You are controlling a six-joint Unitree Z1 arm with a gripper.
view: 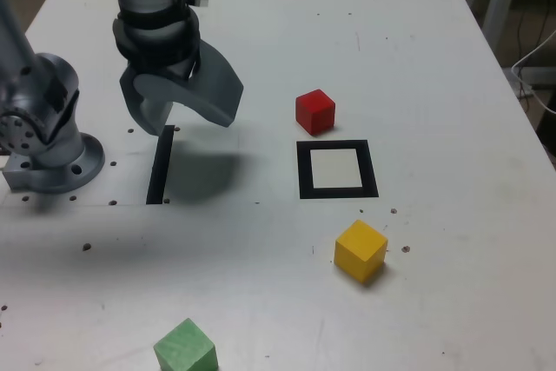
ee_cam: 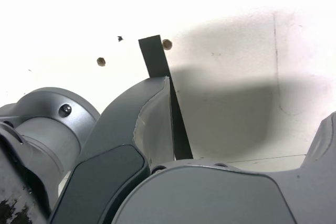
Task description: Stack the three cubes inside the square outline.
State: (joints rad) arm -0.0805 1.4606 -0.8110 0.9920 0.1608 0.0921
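The grey gripper (view: 178, 115) is held agape, empty, above a straight black tape strip (view: 160, 165); nothing is obstructed.

Three small matte cubes lie apart on a white table around the square outline (view: 337, 169), a thick black border framing a pale centre that holds nothing. The red cube (view: 314, 111) sits just beyond its far edge, the yellow cube (view: 360, 250) near its front edge. The light green cube (view: 185, 348) rests well apart, toward the exterior view's lower left.
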